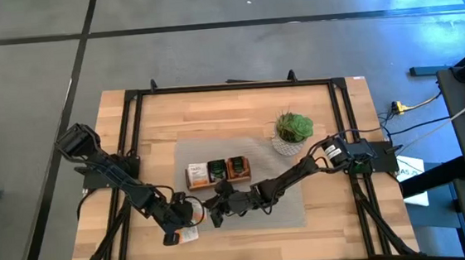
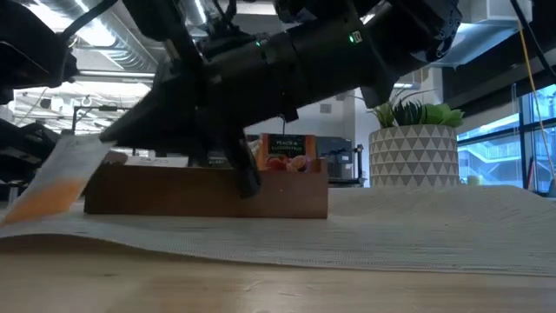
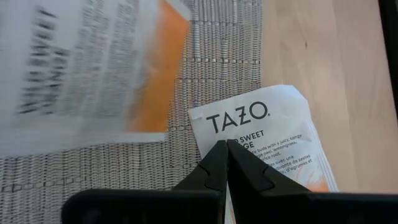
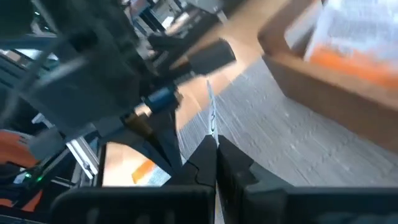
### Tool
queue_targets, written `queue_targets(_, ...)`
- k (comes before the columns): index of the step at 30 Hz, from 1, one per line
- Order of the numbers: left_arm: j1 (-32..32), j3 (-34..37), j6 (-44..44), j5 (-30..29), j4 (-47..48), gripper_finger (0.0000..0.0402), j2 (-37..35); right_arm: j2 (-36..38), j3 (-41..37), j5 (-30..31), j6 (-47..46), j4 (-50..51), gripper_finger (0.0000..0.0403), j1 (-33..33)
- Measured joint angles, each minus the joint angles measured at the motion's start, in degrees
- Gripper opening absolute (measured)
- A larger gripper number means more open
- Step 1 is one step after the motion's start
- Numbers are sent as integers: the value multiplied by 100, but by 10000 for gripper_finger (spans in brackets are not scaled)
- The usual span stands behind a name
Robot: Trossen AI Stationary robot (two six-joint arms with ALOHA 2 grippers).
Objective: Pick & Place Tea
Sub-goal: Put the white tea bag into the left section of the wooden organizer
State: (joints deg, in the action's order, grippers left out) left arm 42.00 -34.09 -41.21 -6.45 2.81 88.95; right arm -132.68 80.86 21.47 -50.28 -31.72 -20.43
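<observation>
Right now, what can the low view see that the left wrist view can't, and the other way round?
Only the low view shows the long wooden tray and the green plant in its white patterned pot. Only the left wrist view shows the word TAZO on the white-and-orange paper tea sachet lying under the shut left claw. Both show the woven grey mat and pale wooden table.

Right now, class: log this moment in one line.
left gripper: shut, just above white-and-orange paper tea sachet | right gripper: shut on thin sachet | wooden tray: behind
</observation>
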Motion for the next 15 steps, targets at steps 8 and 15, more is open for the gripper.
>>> queue_targets(8, 51, 0, -150, 222, 19, 4, 0, 640, 0, 156, 1084, 155, 2, 9)
queue_targets(15, 288, 0, -153, 186, 33, 3, 0, 1721, 15, 654, 1968, 2203, 2, 203)
